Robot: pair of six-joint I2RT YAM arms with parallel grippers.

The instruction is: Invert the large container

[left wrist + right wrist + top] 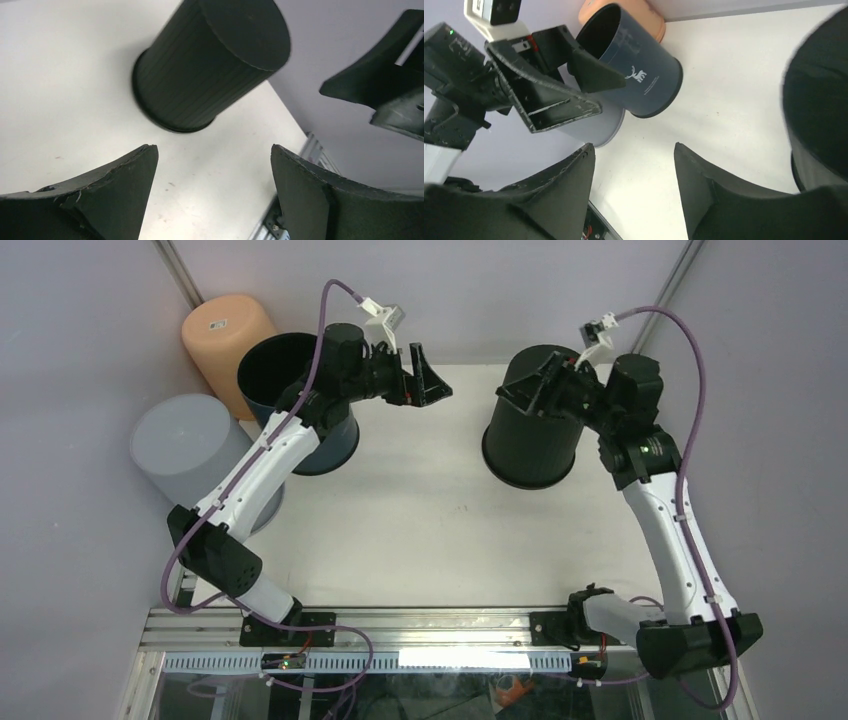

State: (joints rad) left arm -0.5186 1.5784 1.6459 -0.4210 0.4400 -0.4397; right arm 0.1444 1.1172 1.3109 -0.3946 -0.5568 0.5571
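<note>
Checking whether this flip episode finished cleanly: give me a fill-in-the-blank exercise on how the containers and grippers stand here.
1. The black container stands on the table with its closed base facing ____.
2. The open-mouthed container beside the left arm is dark ____.
3. The left gripper and right gripper are both ____, holding nothing.
4. The orange container stands in the far ____ corner.
Missing words: up; blue; open; left.
</note>
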